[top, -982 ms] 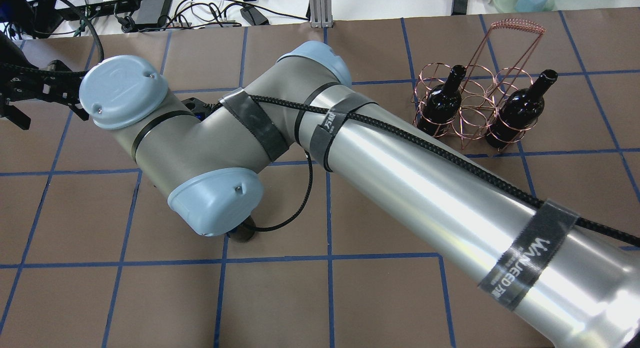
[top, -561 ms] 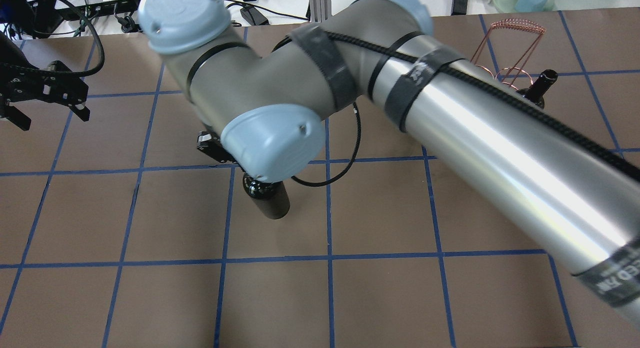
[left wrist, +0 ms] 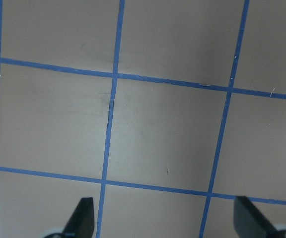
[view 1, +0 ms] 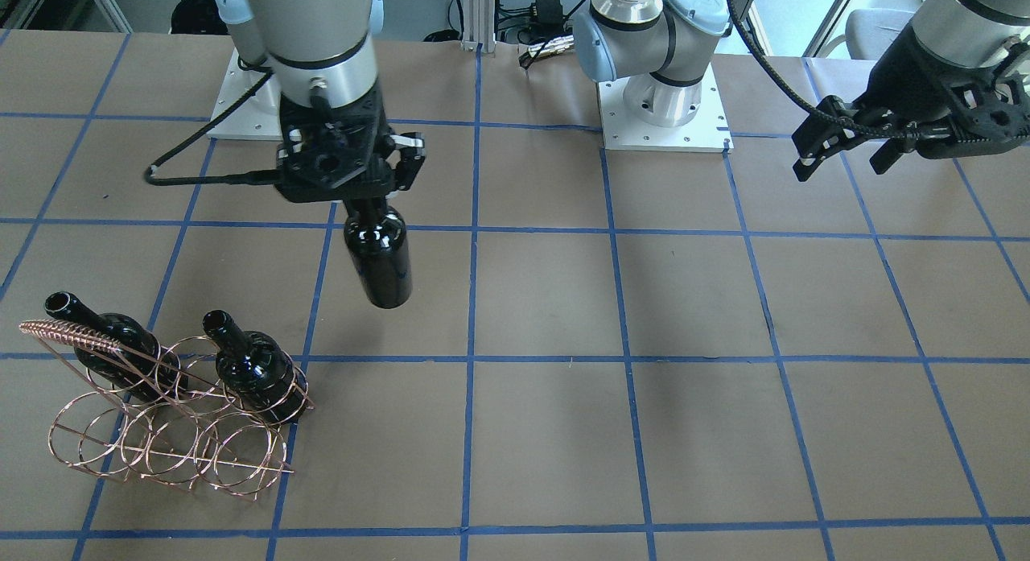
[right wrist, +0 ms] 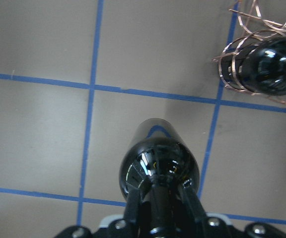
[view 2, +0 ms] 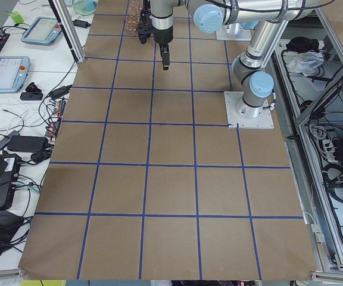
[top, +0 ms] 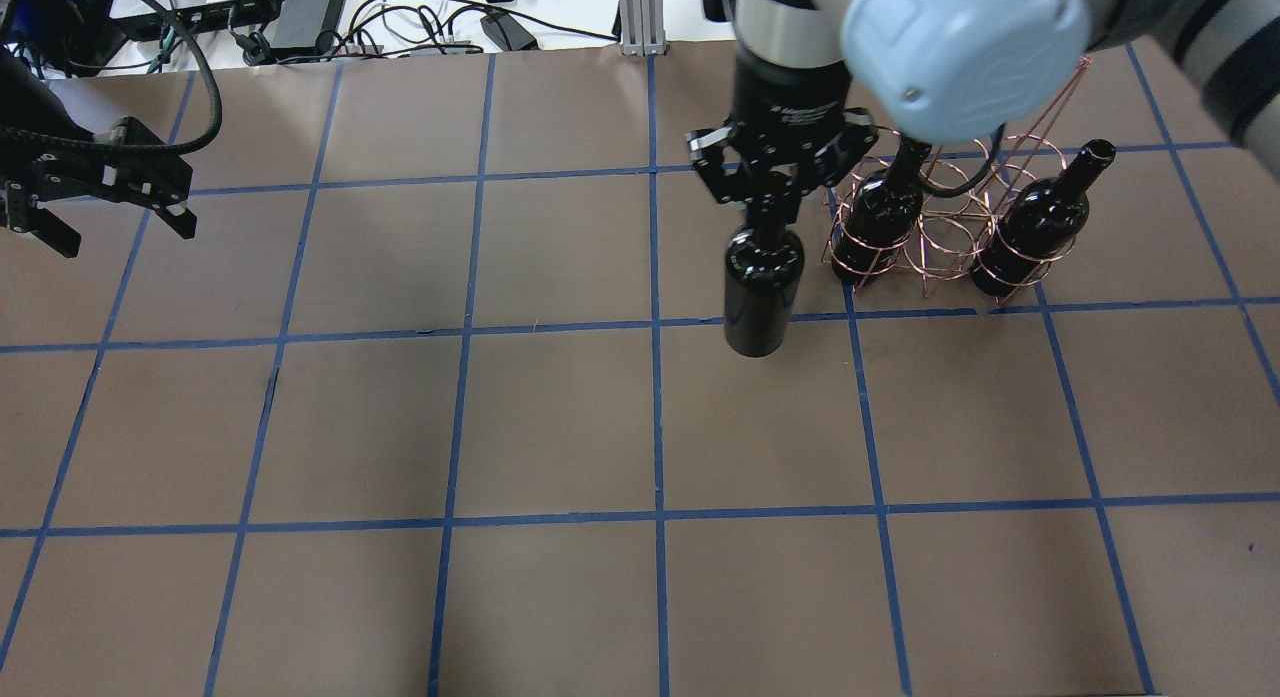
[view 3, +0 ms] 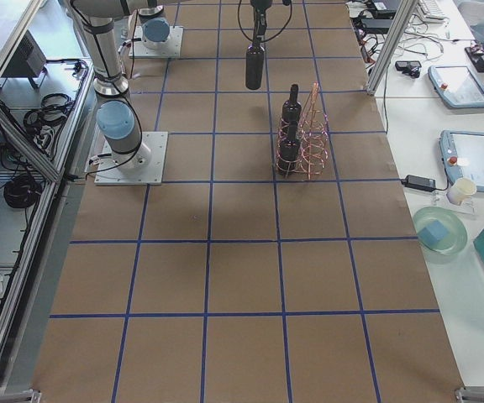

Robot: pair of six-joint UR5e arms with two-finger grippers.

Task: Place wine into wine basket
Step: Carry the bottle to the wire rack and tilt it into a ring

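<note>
The right gripper (top: 768,192) is clamping the neck of the glossy near-black glass wine bottle (top: 762,297), which is hanging below it, seemingly mid-carry. Next it probably needs aligning over a free ring of the copper wire basket (top: 945,247) just beside the gripper, then lowering. The left gripper (top: 115,232) is idling, fingers spread.

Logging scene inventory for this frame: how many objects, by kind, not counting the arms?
Wine bottles: 3 (held bottle hanging by its neck from the right gripper; first seated bottle and second seated bottle in the basket)
Wine basket: 1
Total: 4
</note>
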